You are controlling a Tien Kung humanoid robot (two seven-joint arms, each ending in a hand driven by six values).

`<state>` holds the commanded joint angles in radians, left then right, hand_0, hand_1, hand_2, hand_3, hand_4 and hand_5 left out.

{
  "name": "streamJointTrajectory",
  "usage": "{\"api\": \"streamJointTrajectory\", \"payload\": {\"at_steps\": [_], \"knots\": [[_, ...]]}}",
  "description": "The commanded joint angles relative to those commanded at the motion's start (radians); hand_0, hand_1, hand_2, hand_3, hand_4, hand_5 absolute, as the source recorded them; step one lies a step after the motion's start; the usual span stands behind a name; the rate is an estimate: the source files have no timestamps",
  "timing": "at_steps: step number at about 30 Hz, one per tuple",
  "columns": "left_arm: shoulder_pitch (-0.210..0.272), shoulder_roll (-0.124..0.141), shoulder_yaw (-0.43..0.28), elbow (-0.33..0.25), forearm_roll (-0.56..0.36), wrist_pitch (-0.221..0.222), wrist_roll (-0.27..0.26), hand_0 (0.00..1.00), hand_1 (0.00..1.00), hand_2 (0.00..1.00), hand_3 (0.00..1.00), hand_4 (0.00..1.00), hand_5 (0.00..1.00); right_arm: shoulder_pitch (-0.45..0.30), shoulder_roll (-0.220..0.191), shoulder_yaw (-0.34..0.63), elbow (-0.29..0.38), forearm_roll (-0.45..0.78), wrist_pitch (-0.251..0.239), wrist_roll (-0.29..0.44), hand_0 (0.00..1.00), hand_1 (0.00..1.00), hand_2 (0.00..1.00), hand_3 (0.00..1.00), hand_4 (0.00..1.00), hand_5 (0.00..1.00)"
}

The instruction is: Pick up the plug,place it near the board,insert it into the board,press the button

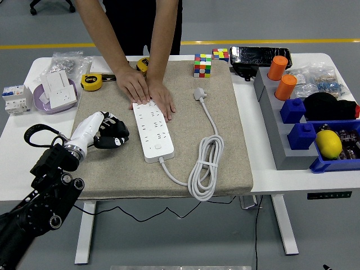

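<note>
1. the left hand (112, 134) sits over the beige mat (112, 174), at about 9 o'clock from the white power strip (152, 131) and just beside its left edge, not touching it. its fingers are curled loosely inward and hold nothing.
2. the white plug (200, 93), the thing to be picked up, lies on the mat at roughly 2 o'clock from the strip, well apart from the robot's hand; its cable (206, 163) runs down into a coil at the strip's 4 o'clock.
3. a person at the far side presses both hands (147, 90) flat on the top end of the strip, probably to keep it from sliding when the plug is pushed in.
4. the plug is not yet grasped, so i judge the task is at its first step (the strip lies between the hand and the plug, so the reach would have to cross it).
5. the right arm is out of view.
6. a rubik's cube (203, 64) and a yellow tape measure (90, 82) sit at the far edge, clear of the work.
</note>
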<state>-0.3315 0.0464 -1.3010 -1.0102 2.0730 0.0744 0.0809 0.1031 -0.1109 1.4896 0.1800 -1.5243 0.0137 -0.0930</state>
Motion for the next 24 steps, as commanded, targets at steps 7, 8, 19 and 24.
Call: {"api": "streamJointTrajectory", "payload": {"at_steps": [7, 8, 19, 24], "knots": [[-0.004, 0.002, -0.005, -0.004, -0.012, -0.009, -0.003, 0.773, 0.859, 0.814, 0.805, 0.998, 0.336, 0.001, 0.000, 0.002, 0.000, -0.001, 0.000, -0.001, 0.842, 0.752, 0.740, 0.772, 0.998, 0.895], [-0.004, 0.002, -0.005, -0.005, -0.015, -0.011, -0.004, 0.773, 0.859, 0.814, 0.805, 0.998, 0.336, 0.002, 0.000, 0.002, 0.000, -0.001, 0.000, 0.000, 0.842, 0.752, 0.740, 0.772, 0.998, 0.895], [0.006, -0.001, -0.051, -0.064, -0.182, -0.041, -0.054, 0.923, 0.989, 0.935, 0.915, 0.998, 0.998, 0.003, 0.002, 0.003, 0.000, 0.003, -0.001, 0.000, 0.842, 0.752, 0.740, 0.772, 0.998, 0.892], [0.045, -0.016, -0.063, -0.138, -0.381, -0.015, -0.104, 0.923, 0.989, 0.935, 0.915, 0.998, 0.998, 0.002, 0.003, 0.004, 0.000, 0.004, -0.001, 0.000, 0.842, 0.752, 0.740, 0.772, 0.998, 0.892]]}}
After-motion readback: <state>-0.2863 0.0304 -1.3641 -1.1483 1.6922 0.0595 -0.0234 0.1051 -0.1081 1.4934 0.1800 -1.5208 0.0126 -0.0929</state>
